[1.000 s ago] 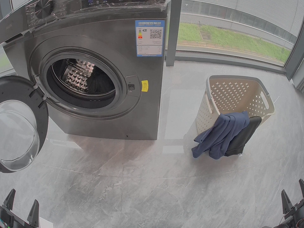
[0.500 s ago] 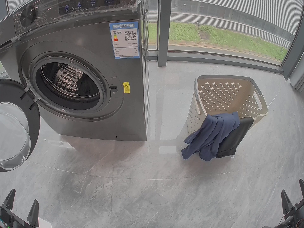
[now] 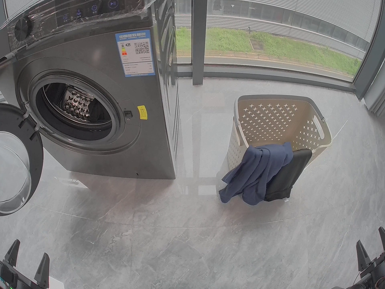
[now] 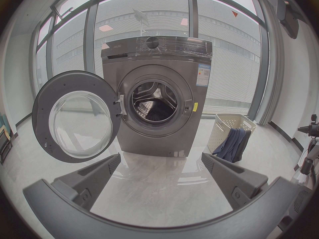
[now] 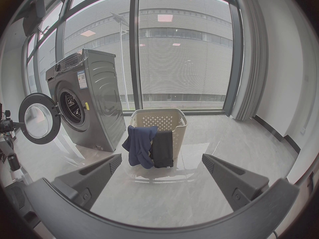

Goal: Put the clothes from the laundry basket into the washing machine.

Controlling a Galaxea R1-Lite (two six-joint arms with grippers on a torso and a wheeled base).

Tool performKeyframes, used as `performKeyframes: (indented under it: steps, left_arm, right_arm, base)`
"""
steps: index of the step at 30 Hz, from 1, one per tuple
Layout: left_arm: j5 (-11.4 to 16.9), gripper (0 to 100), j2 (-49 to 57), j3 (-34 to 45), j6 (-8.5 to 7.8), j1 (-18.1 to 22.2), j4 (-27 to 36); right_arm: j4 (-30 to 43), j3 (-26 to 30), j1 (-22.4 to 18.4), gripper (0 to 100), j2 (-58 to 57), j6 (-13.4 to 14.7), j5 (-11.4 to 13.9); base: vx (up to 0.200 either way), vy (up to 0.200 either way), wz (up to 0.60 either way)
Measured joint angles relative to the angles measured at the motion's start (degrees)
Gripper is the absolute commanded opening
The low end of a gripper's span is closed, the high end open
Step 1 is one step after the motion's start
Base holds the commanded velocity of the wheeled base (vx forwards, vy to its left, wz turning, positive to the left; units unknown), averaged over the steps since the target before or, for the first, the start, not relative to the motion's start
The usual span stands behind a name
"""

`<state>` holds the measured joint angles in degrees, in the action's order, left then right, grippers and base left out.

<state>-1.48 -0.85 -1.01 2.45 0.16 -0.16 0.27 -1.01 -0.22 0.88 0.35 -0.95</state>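
Polished grey floor runs out to tall windows. On it, seen from the head camera, the washing machine stands at about 10 o'clock. Its round door is swung open toward 9 o'clock, and a dark garment already lies in the drum.

The laundry basket sits well apart from the machine at about 3 o'clock. A blue garment and a black garment hang over its near rim, mostly outside it, and the blue one overlaps the black one's edge.

The left jaws at 7 o'clock and the right jaws at 5 o'clock are both spread wide, hold nothing, and are far from the clothes.

Several things could go wrong from here:
- A pinch on the blue cloth could drag the black piece off the rim onto the floor, because the two overlap.
- A hard pull could tip the light basket or slide it on the glossy floor.
- Loose sleeves may trail and catch on the door or the drum's rim.
- The open door also stands where the left arm might swing.
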Motion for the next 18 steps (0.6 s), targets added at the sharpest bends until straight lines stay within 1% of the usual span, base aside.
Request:
performKeyframes:
  steps: [18]
  left_arm:
    - [0.09,100,-0.05,0.0,-0.18,-0.05,0.0]
  right_arm:
    - [0.0,0.0,-0.05,100,0.0,-0.02,0.05]
  base:
    - [0.0,-0.2,0.0]
